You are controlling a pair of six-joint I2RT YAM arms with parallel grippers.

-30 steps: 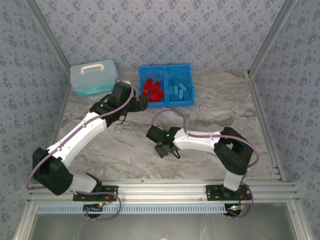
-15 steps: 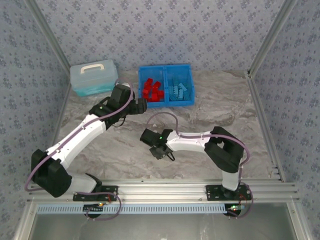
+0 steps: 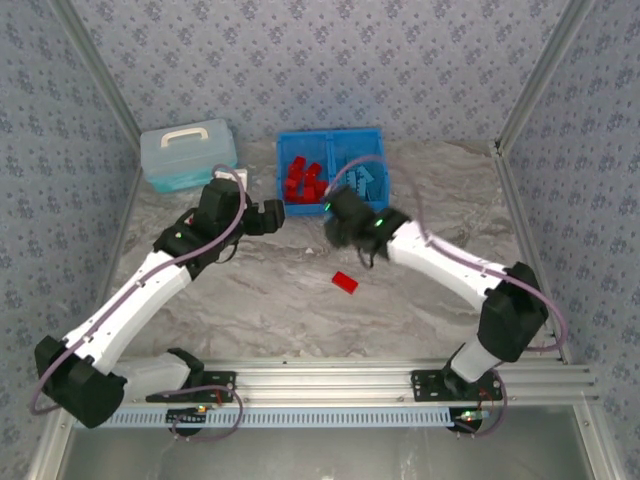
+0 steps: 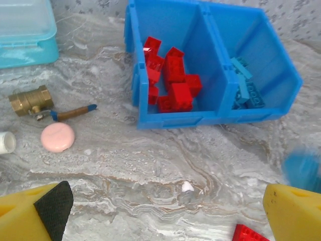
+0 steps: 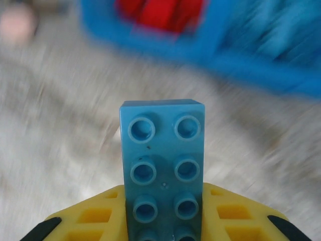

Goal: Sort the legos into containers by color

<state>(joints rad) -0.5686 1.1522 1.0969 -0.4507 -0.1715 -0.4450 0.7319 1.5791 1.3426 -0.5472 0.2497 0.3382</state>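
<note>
Blue lego [image 5: 163, 170] in hand [image 5: 163, 220]; bin [image 5: 241, 57], disc [image 5: 17, 22] beyond

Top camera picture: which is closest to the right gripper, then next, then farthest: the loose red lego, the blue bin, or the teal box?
From the right gripper, which holds a blue lego:
1. Blue bin, just beyond it at the back.
2. Loose red lego, on the table in front.
3. Teal box, far left at the back.
</note>
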